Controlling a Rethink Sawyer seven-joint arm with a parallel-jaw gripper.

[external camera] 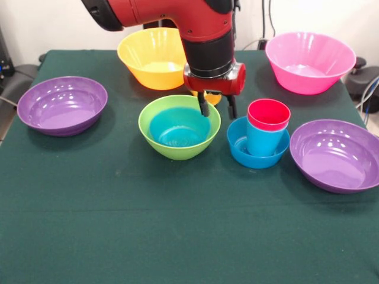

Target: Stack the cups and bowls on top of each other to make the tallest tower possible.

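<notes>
Right now my gripper (pixel 217 106) is hanging open and empty over the right rim of the green bowl (pixel 155 134), one finger inside; the blue bowl (pixel 179 128) is nesting just below, picture-left of it.

The red and black robot arm (pixel 177 18) enters from the picture's eleven o'clock, bends, and drops straight down through a black wrist section to a red collar. Below it the gripper (pixel 218 106) points toward six o'clock, its two black fingers (pixel 204 104) parted with a clear gap between them.
</notes>
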